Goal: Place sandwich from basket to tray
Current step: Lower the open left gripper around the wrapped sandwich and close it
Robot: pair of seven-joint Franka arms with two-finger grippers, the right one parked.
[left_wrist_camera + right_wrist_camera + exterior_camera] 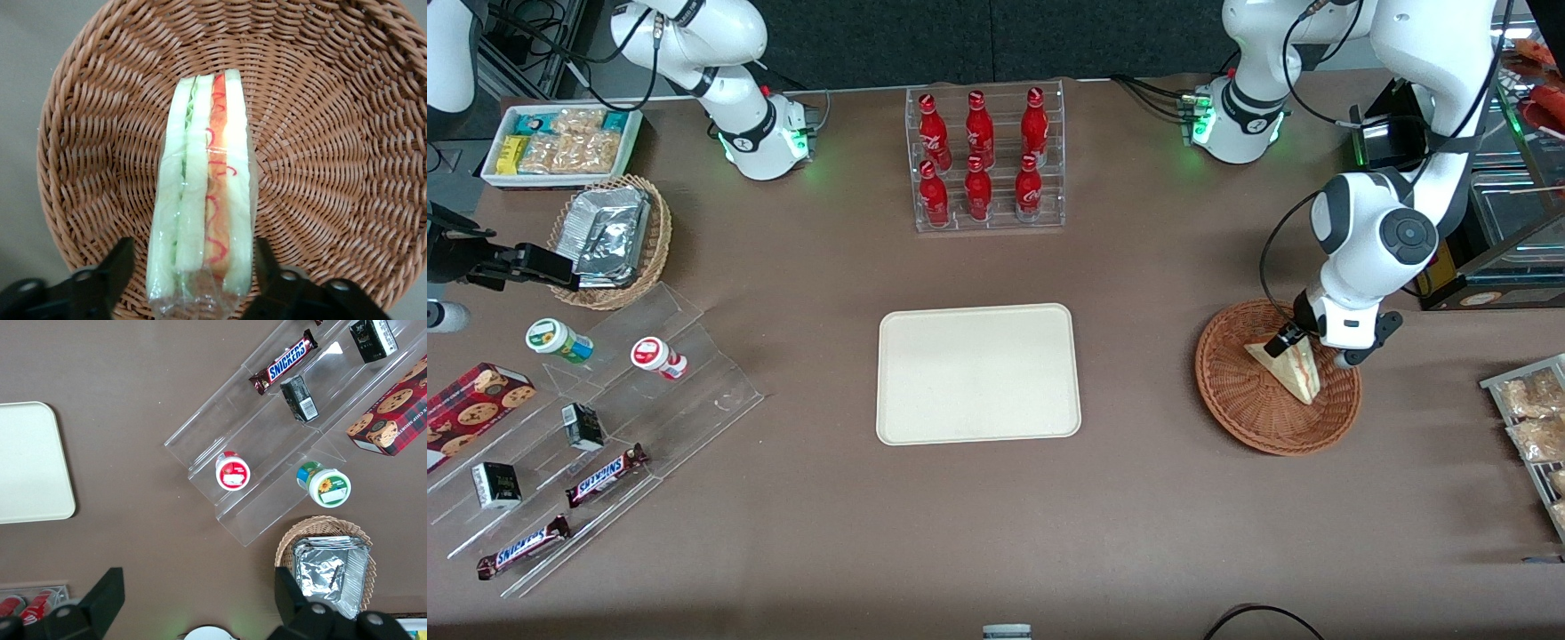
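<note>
1. Straddling the sandwich [203, 193], the gripper [193, 277] hangs low inside the basket [320, 167]; its jaws are spread, one finger on each side of the wedge, neither visibly pressing the wrap.
2. Sandwich: lies in the basket, cut edge up, showing green, pale and red layers under clear film. In the front view it [1291, 364] sits in the part of the basket nearest the working arm's wrist.
3. Basket [1254, 404]: rests on the tabletop [1138, 533] toward the working arm's end, well apart from the tray.
4. Tray [978, 373]: bare, mid-tabletop, nearer the front camera than the rack of red bottles [983, 156].
5. Judged step: closing on the wedge, before any lift.
6. Risk, slip: the film looks smooth, so a light pinch may let the wedge slide out during transfer.
7. Risk, crush: soft bread may deform if squeezed hard, and the layers could shear.
8. Risk, snag: low fingertips may catch the weave and drag the basket upward.
</note>
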